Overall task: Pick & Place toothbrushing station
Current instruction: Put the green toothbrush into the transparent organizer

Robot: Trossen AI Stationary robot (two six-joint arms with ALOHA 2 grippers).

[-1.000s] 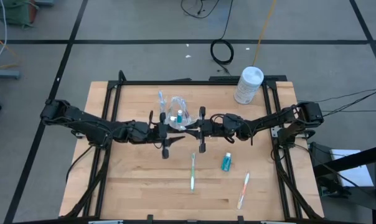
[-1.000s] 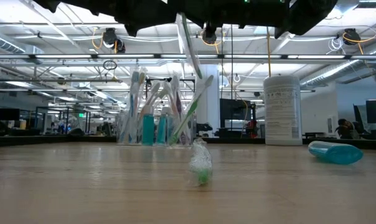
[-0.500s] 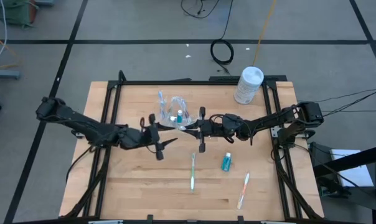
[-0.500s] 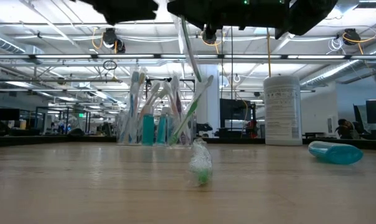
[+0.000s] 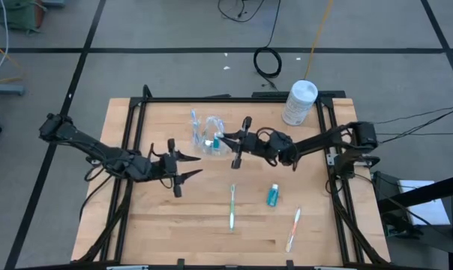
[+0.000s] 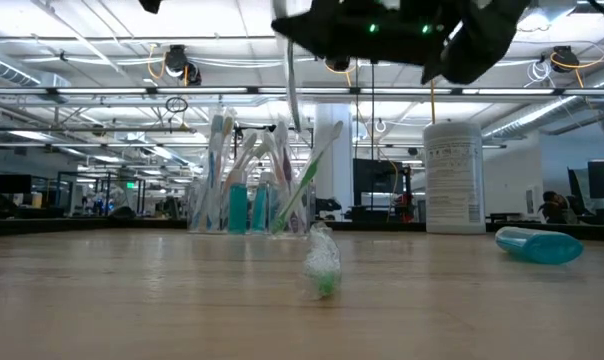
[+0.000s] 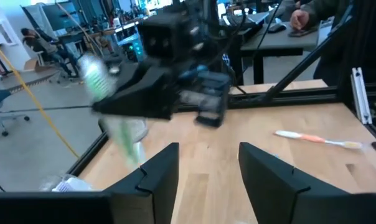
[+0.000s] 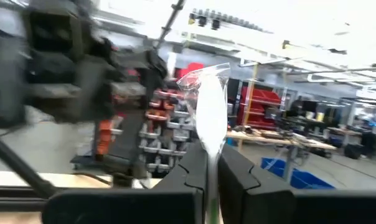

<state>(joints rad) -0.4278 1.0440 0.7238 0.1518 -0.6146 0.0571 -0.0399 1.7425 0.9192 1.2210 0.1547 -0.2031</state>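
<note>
Pulled back toward the table's left side since a second ago: left gripper (image 5: pixel 183 169), fingers (image 7: pixel 155 177) partly open with nothing between them, now well apart from the clear cup (image 5: pixel 214 135). Swung over toward the cup meanwhile: right gripper (image 5: pixel 228 140), clamped shut on a wrapped toothbrush (image 8: pixel 210 118), held just above the cup's rim in the high view. Seen from table height, cup (image 6: pixel 250 185) upright near the table's far edge, packed with toothbrushes and blue toothpaste tubes. Still lying flat on the wood in front: green toothbrush (image 5: pixel 232 208) near the middle, blue toothpaste tube (image 5: pixel 272 196) just to its right, orange-and-white toothbrush (image 5: pixel 293 229) nearer the front right corner. At the far right corner, upright white canister (image 6: pixel 453 177); label print present but too small to read. No legible brand on brushes or tubes either.
</note>
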